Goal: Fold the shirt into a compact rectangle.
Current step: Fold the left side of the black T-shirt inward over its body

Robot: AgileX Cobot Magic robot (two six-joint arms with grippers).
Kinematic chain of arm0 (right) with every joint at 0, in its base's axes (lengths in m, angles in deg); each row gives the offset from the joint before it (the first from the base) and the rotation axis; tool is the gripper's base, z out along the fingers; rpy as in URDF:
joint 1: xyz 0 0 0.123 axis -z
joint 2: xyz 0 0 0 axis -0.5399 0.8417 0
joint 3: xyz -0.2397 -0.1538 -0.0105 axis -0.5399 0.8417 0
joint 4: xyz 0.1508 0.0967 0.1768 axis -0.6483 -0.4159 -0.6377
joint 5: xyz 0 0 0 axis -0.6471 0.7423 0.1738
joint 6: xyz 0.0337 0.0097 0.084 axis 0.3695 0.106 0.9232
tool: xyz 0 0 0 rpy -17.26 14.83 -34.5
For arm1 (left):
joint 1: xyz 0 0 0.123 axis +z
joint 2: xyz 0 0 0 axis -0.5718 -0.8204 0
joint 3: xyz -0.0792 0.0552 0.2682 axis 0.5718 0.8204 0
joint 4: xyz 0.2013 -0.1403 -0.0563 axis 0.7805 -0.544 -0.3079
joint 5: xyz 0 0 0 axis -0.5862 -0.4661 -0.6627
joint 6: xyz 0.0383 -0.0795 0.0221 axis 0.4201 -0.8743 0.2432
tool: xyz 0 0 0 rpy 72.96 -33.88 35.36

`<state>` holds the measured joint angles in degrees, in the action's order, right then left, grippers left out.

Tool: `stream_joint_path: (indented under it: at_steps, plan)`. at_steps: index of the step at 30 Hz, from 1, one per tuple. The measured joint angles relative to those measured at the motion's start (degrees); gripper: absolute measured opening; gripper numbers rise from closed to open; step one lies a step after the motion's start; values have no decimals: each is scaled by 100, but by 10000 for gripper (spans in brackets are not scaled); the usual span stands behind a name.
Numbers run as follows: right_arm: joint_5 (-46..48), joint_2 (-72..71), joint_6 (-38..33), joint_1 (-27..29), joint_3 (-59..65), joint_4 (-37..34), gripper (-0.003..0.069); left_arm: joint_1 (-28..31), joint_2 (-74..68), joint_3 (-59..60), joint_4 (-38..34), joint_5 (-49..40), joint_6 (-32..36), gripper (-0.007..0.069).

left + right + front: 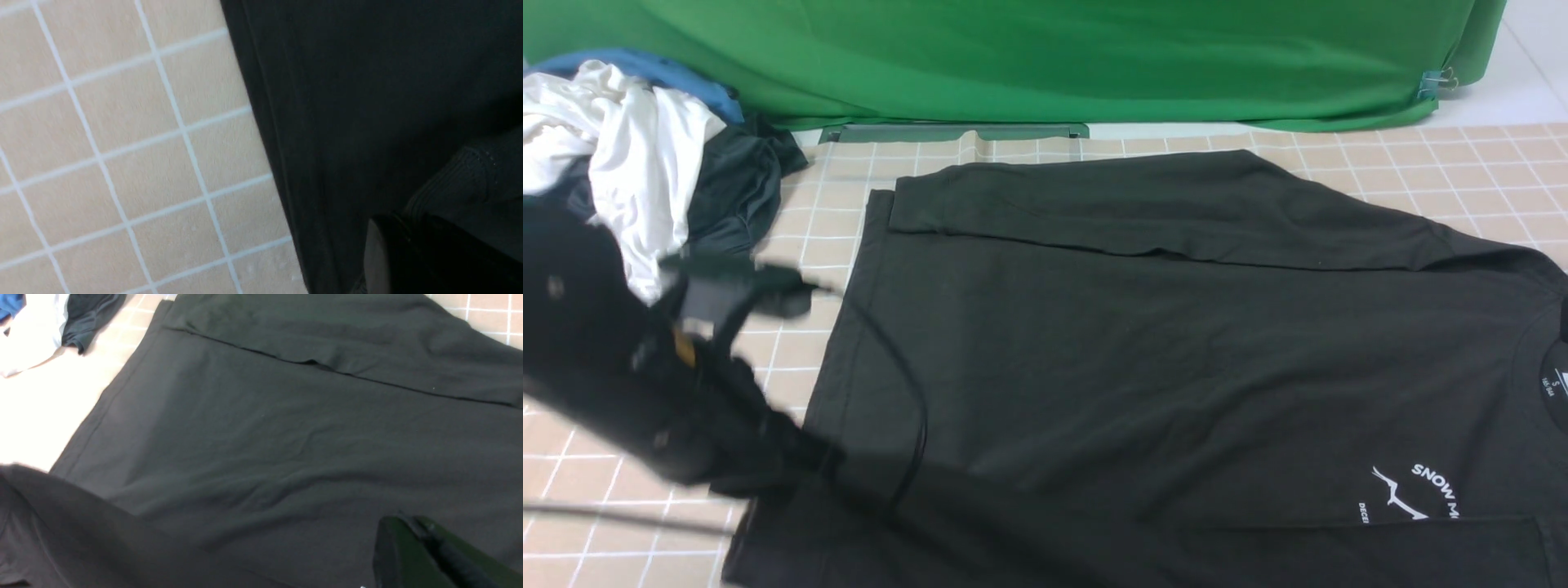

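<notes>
Bulky black left arm (605,367) with thin black cable (922,425).

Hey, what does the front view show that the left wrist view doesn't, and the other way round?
Front view only: the green backdrop, the pile of white and blue clothes, the white print and the neck label. Left wrist view only: a ribbed cuff up close, apparently pinched by the shut left end effector. Both: the black shirt and the checked tablecloth.
</notes>
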<state>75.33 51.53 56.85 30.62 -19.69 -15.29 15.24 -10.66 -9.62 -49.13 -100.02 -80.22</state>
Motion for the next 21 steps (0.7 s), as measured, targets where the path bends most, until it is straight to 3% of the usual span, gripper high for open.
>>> stream_joint_path:
  at_steps: [10,21]
  plan:
    - [-87,0,0,0,0,-7,45,0,-1292,-1582,892,75,-333,35]
    - [-105,0,4,0,-6,-7,57,0,-2608,-2486,1663,69,-782,35]
